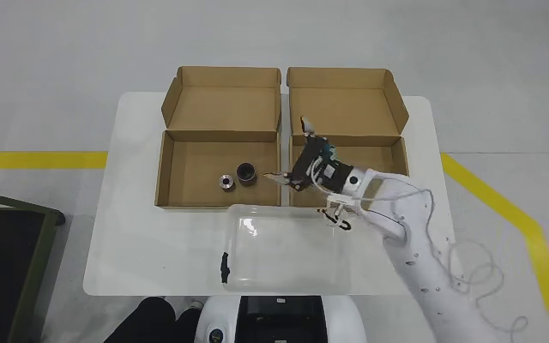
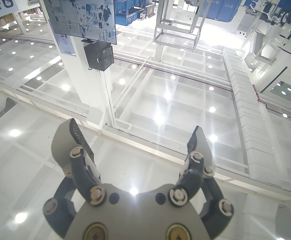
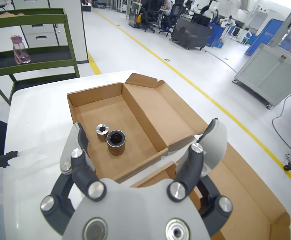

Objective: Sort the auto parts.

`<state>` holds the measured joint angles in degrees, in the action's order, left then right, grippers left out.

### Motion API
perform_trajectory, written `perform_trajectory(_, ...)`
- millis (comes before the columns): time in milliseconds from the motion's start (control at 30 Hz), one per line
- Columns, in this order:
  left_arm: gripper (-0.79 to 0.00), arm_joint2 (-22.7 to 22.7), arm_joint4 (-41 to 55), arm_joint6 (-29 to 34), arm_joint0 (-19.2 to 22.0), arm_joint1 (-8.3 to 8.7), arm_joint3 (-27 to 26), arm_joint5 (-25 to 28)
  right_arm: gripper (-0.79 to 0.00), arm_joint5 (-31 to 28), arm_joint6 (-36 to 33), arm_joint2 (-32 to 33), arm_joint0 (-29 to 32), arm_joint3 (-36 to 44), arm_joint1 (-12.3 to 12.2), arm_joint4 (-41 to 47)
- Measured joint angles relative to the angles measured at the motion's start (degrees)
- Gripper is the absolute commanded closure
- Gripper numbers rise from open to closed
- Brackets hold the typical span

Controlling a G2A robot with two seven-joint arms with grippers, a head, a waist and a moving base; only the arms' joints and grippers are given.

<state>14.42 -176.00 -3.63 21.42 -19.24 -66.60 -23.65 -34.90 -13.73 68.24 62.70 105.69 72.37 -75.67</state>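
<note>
1. Top view: we've got a left box [image 1: 184, 176] and a right box [image 1: 382, 154], open cardboard, side by side on the counter [image 1: 129, 231], with a clear bin [image 1: 283, 249] just in front.
2. That left box holds both parts: a silver bushing [image 1: 225, 181] and a dark bearing [image 1: 246, 173], upright, just beside each other.
3. Our right gripper [image 1: 290, 154] hangs over the wall between the boxes, fingers spread wide, gripping nothing.
4. Right wrist view lets us look down each part's bore.
5. Left wrist view: left gripper [image 2: 134, 124] aimed at the ceiling [image 2: 159, 91], fingers wide too.

Print on the hanging screen [image 2: 81, 20] is too unclear to read.
</note>
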Motion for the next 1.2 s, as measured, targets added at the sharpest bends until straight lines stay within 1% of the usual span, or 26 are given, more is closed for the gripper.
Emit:
perform_trajectory(200, -0.785, 0.0, 0.0, 0.0, 0.0, 0.0, 0.0, 0.0, -0.785, -1.2, 3.5, 9.3, 8.3, 5.3, -1.7, -1.6)
perform_trajectory(367, -0.785, 0.0, 0.0, 0.0, 0.0, 0.0, 0.0, 0.0, -0.785, -2.0, 6.2, 17.5, 14.9, 6.6, -2.8, -0.7)
perform_trajectory(500, -0.785, 0.0, 0.0, 0.0, 0.0, 0.0, 0.0, 0.0, -0.785, -2.3, 10.0, 23.0, 20.3, 7.1, -3.4, -0.2)
perform_trajectory(667, -0.785, 0.0, 0.0, 0.0, 0.0, 0.0, 0.0, 0.0, -0.785, -2.0, 15.3, 27.5, 25.9, 7.0, -3.8, -1.7)
perform_trajectory(900, -0.785, 0.0, 0.0, 0.0, 0.0, 0.0, 0.0, 0.0, -0.785, -0.8, 26.1, 34.5, 34.6, 6.5, -4.2, -3.6)
perform_trajectory(1000, -0.785, 0.0, 0.0, 0.0, 0.0, 0.0, 0.0, 0.0, -0.785, -1.0, 28.8, 36.9, 37.8, 6.5, -4.4, -4.0)
perform_trajectory(1200, -0.785, 0.0, 0.0, 0.0, 0.0, 0.0, 0.0, 0.0, -0.785, -1.7, 32.8, 40.4, 42.1, 6.1, -4.6, -4.4)
